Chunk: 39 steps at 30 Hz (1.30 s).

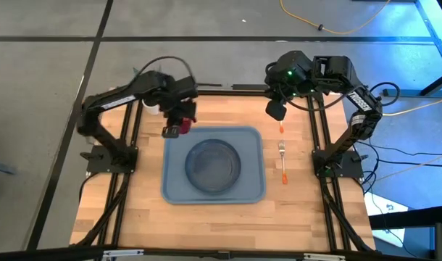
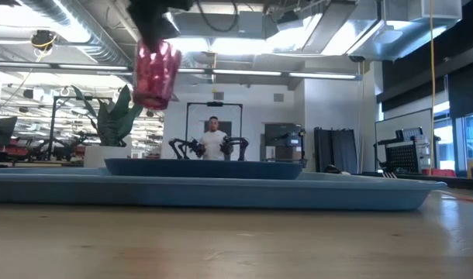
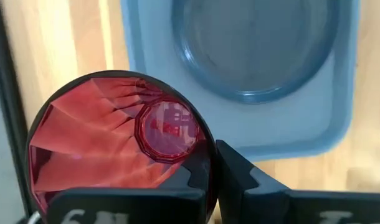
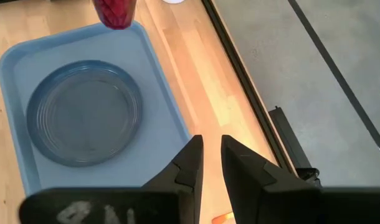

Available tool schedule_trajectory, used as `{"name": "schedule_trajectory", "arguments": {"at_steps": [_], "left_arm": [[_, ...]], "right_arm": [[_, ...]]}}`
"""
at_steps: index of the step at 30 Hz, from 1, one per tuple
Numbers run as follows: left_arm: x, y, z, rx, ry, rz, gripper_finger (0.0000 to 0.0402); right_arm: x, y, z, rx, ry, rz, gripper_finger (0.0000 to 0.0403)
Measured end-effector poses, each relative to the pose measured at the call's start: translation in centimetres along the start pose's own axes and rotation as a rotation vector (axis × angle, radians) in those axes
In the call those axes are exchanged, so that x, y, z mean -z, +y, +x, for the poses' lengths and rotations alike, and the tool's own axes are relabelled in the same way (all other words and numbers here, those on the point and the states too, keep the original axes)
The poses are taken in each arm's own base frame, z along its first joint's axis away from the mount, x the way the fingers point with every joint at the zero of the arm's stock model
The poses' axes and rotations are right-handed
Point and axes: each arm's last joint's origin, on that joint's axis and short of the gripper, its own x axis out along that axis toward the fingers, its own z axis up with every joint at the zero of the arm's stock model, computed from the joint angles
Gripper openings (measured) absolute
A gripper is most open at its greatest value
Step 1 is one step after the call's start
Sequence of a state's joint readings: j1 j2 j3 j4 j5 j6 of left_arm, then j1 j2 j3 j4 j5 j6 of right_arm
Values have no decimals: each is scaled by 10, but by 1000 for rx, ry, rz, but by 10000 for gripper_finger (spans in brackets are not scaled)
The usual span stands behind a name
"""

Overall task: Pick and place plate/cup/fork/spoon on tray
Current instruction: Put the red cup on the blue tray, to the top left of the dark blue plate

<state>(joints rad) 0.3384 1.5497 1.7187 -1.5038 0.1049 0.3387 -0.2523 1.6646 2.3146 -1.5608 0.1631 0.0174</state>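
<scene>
My left gripper (image 1: 180, 123) is shut on the dark red cup (image 2: 155, 74) and hangs over the far left corner of the light blue tray (image 1: 251, 190). The cup (image 4: 115, 12) is well above the tray. The round grey-blue plate (image 1: 214, 163) lies flat in the tray's middle. The fork (image 1: 283, 161) lies on the wood to the right of the tray, tines toward the far edge. Beyond it an orange handle (image 1: 281, 127), probably the spoon's, shows under my right gripper (image 1: 277, 109). That gripper (image 4: 212, 149) is raised, its fingers a narrow gap apart with nothing between them. My left gripper holds the cup by its rim wall (image 3: 205, 165), one finger inside the cup and one finger (image 3: 252, 186) outside. The fingers come from above, pointing steeply down. The cup hangs below them, mouth up and slightly tilted, lifted clear of tray and table.
A white pot with a green plant (image 2: 112, 116) stands at the far left, just behind my left gripper. Black frame rails (image 1: 319, 138) run along both table sides. Bare wood lies in front of the tray. A person (image 2: 213, 139) stands in the room behind.
</scene>
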Motion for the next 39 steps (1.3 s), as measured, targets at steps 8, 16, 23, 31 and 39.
{"name": "schedule_trajectory", "arguments": {"at_steps": [8,16,23,31,39], "left_arm": [[47,-13,37,-91,-146,-106,3],[66,-15,88,-68,-44,-155,3],[69,-17,106,-31,-62,-163,3],[77,-21,124,-12,-30,-165,3],[69,-22,124,-29,-105,-133,3]], "right_arm": [[-2,0,0,0,-19,6,61],[-5,0,0,-1,-49,11,61],[-5,0,0,-1,-52,24,61],[-5,0,0,-1,-52,36,61],[-5,0,0,-2,-52,38,61]]}}
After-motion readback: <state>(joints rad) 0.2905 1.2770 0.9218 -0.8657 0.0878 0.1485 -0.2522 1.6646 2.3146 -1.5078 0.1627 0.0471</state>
